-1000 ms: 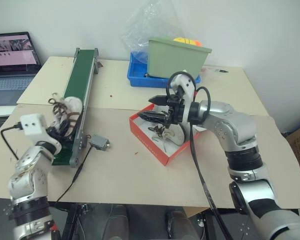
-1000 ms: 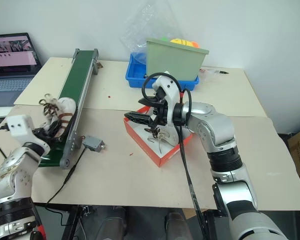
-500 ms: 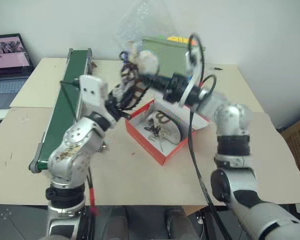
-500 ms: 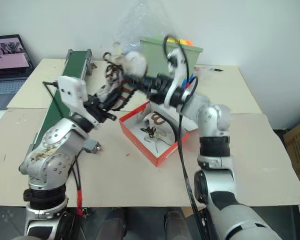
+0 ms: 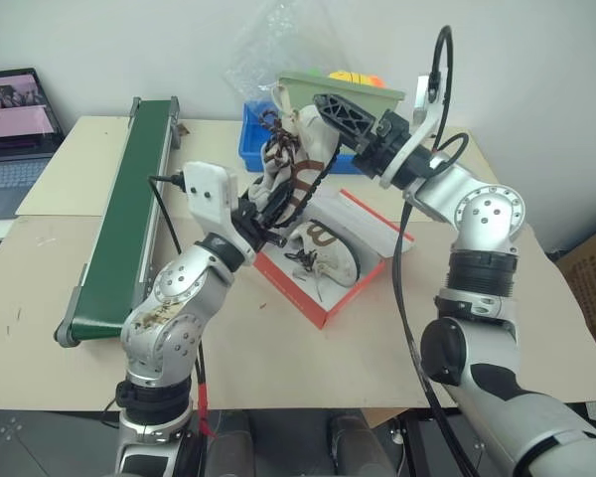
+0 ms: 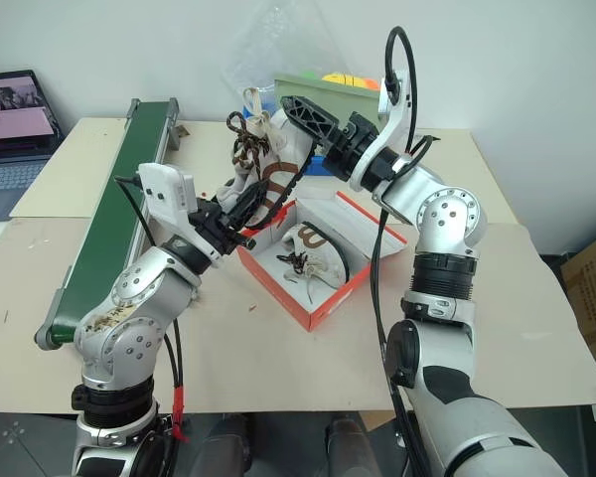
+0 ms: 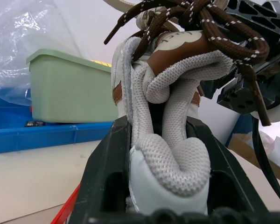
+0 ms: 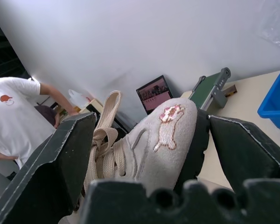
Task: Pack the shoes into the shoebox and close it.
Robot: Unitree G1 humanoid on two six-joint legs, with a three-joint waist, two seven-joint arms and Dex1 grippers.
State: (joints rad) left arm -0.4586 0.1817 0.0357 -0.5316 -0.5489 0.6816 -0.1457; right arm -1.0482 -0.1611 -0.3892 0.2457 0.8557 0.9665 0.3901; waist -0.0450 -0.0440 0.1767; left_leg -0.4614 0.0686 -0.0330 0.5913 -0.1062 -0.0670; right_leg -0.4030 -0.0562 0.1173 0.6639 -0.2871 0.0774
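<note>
A cream shoe (image 5: 290,164) with dark brown laces hangs in the air above the open red shoebox (image 5: 300,295). My left gripper (image 5: 266,221) is shut on its heel collar, which is squeezed between the fingers (image 7: 107,172). My right gripper (image 5: 316,127) reaches in from the right, open, with one finger on each side of the shoe's toe (image 8: 163,135). The other shoe (image 5: 325,254) lies on its side inside the box, and the box's lid (image 5: 375,225) lies folded back, white side up.
A green conveyor belt (image 5: 129,199) runs along the table's left side. Behind the box stand a blue tray (image 5: 252,145), a green bin (image 5: 372,99) and a clear plastic bag (image 5: 278,50). A laptop (image 5: 15,109) sits far left. A person in a white shirt (image 8: 11,116) stands beyond the table.
My left gripper carried the shoe from the conveyor up and to the right, over the box. My right gripper rose out of the box and came around the shoe's toe.
</note>
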